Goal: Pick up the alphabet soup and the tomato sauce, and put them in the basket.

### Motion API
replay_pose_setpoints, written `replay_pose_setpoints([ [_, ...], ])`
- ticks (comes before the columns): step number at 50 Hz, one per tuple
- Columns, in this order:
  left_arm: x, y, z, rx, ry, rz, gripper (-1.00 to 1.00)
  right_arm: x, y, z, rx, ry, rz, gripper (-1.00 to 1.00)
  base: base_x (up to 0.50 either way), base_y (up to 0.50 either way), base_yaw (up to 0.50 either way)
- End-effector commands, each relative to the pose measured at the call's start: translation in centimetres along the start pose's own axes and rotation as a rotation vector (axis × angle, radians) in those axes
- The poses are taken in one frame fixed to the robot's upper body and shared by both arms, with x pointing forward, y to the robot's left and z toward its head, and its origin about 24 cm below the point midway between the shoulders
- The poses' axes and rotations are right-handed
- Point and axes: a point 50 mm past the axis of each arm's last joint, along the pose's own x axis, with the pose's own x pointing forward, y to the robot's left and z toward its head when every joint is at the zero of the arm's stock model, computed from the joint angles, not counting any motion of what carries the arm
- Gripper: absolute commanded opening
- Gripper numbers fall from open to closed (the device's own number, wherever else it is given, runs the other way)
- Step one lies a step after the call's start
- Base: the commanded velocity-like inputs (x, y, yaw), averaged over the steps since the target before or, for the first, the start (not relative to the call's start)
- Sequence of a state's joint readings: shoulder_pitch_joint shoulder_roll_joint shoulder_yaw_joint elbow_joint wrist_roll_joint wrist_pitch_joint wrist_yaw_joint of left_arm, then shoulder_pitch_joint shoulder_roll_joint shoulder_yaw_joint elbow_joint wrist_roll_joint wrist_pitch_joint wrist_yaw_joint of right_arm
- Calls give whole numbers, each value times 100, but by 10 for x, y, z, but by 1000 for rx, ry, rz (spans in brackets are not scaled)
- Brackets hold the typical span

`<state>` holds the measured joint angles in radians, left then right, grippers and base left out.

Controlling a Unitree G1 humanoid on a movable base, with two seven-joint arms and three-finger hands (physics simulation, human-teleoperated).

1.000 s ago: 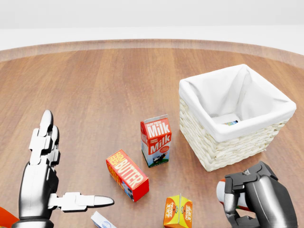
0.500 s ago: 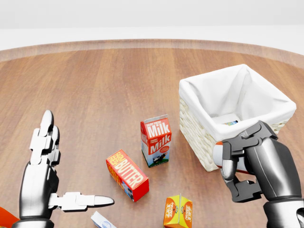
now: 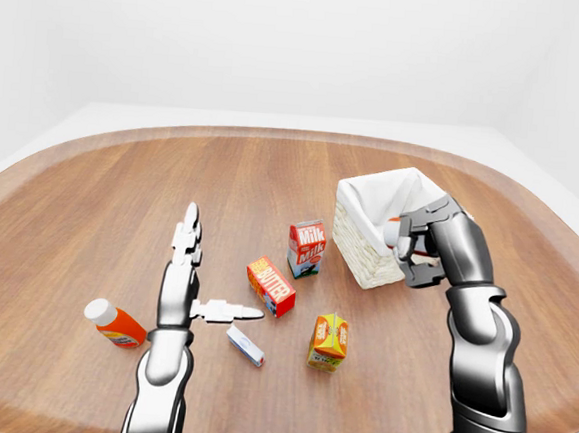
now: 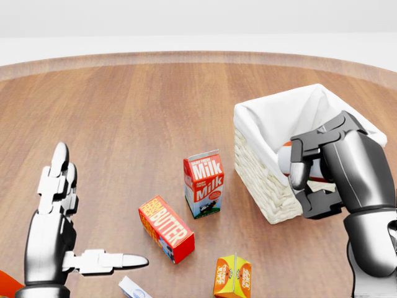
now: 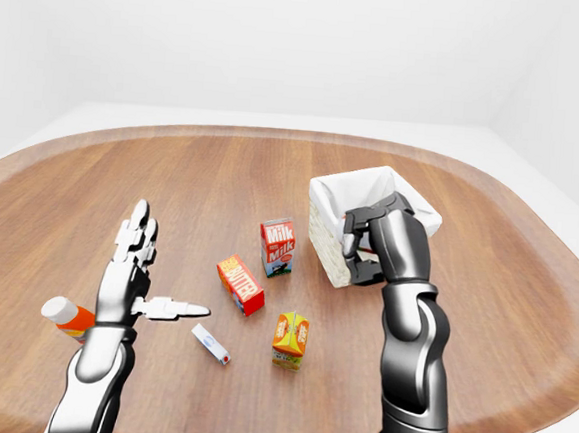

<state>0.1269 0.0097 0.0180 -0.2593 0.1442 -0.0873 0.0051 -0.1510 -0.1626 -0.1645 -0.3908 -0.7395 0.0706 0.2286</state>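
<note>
**Can held at the basket's rim, drop not yet made**

The right hand [image 4: 316, 177] was closed round a red-and-white can [image 4: 286, 155], most likely one of the two task cans, though its label could not be read. Hand and can hung at the near rim of the white-lined wicker basket [image 4: 260, 118], which stood toward the right edge of the tabletop [image 4: 136, 105]. The can seemed partly over the opening; whether it had cleared the rim could not be told.

The left hand [image 4: 59, 230] was wide open and empty, fingers straight and thumb stuck out sideways, above the tabletop's near left part.

The basket's inside was largely hidden by the hand, so whether another can already lay there could not be said. Judged so, this can was almost delivered but still had to be carried further over the basket before release; the other remained unaccounted for.

Between the hands stood a milk carton [image 4: 203, 184], a butter box [image 4: 166, 228] and an orange carton [image 4: 232, 277]. A red bottle [image 3: 113, 324] lay near the left edge
</note>
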Motion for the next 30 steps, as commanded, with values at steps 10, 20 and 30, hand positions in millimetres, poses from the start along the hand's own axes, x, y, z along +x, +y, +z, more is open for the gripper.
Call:
replay_pose_setpoints([
  [10,0,-1,-1,3,6,-8,100,35,-14,21,-27,-96,-46,-100,0,0,0],
  [20,-1,-2,-1,4,5,-9,100,68,-9,21,-43,-83,-38,-100,0,0,0],
  [30,-1,-2,-2,5,8,-9,100,96,-4,8,-44,-15,-36,-100,0,0,0],
])
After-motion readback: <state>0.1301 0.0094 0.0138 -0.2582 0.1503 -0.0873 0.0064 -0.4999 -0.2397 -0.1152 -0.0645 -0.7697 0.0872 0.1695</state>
